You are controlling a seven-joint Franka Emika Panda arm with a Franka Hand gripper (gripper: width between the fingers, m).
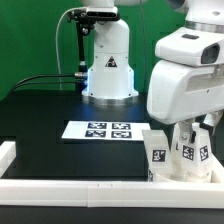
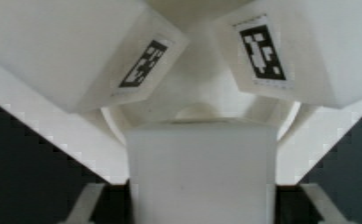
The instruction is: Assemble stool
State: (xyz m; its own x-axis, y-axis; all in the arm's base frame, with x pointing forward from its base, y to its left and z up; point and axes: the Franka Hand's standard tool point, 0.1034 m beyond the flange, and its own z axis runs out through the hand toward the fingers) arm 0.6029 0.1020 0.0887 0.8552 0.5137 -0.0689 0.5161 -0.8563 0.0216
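Several white stool legs with black-and-white tags stand bunched at the exterior view's right, by the front rail: one on the left [image 1: 157, 155], others [image 1: 190, 153] under the hand. My gripper [image 1: 186, 137] is lowered among them. In the wrist view my gripper [image 2: 199, 200] straddles a plain white leg [image 2: 199, 150]. The jaws are closed on that leg, holding it. Two tagged legs [image 2: 142, 60] [image 2: 267, 50] lean just beyond it. The round seat is in view under the tagged legs.
The marker board [image 1: 98, 130] lies flat on the black table, left of the legs. A long white frame rail [image 1: 80, 188] runs along the front and another [image 1: 6, 155] at the left. The robot base [image 1: 108, 60] stands at the back.
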